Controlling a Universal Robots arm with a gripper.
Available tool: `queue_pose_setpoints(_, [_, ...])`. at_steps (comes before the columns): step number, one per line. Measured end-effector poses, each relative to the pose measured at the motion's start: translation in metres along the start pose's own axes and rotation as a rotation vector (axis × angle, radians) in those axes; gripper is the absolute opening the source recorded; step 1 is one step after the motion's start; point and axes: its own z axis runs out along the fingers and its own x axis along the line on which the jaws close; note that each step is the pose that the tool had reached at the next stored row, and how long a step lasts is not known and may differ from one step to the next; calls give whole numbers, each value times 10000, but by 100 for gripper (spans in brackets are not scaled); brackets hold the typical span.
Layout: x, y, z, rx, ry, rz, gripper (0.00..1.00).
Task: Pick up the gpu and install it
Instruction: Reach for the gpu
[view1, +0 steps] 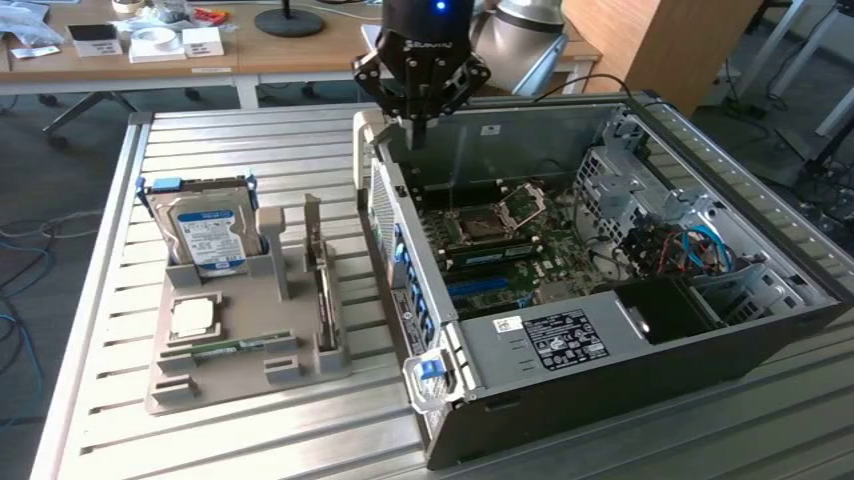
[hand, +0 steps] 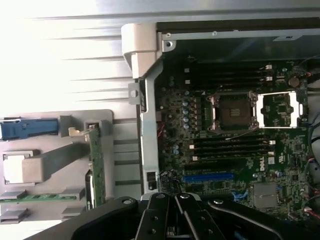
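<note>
Hovering over the rear edge of the case (view1: 641, 390), my gripper (view1: 416, 138) has its fingers clenched together with nothing between them that I can see. On the wrist view the gripper (hand: 175, 200) shows as two dark fingers meeting at a point, and its black body hides whatever lies straight beneath.

Now, the gpu (view1: 319, 275): it's well apart from the gripper, standing on edge in the grey tray (view1: 227, 385) on the slatted table (view1: 214, 150), at the exterior view's left of the case. I see it edge-on, so the cooler and bracket are hard to make out; it reads as a thin upright slab. On the wrist view the gpu (hand: 96, 165) is a narrow green strip, and one end disappears behind the gripper's housing.

Further toward the exterior view's left in the same tray, the hard drive (view1: 207, 235) stands upright with its blue label facing the camera, and the memory stick (view1: 230, 348) lies flat near the tray's front.

Inside the open case, the motherboard (view1: 521, 260) is exposed, socket (view1: 487, 222) uncovered. The wrist view picks out a blue slot (hand: 207, 176) close to the fingertips, not masked by them. Cables (view1: 694, 250) tangle on the far side; I can't tell where they lead.
</note>
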Motion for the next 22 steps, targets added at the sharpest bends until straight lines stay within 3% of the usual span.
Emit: queue_pose_setpoints(22, [472, -35, -11, 0, 0, -1, 11])
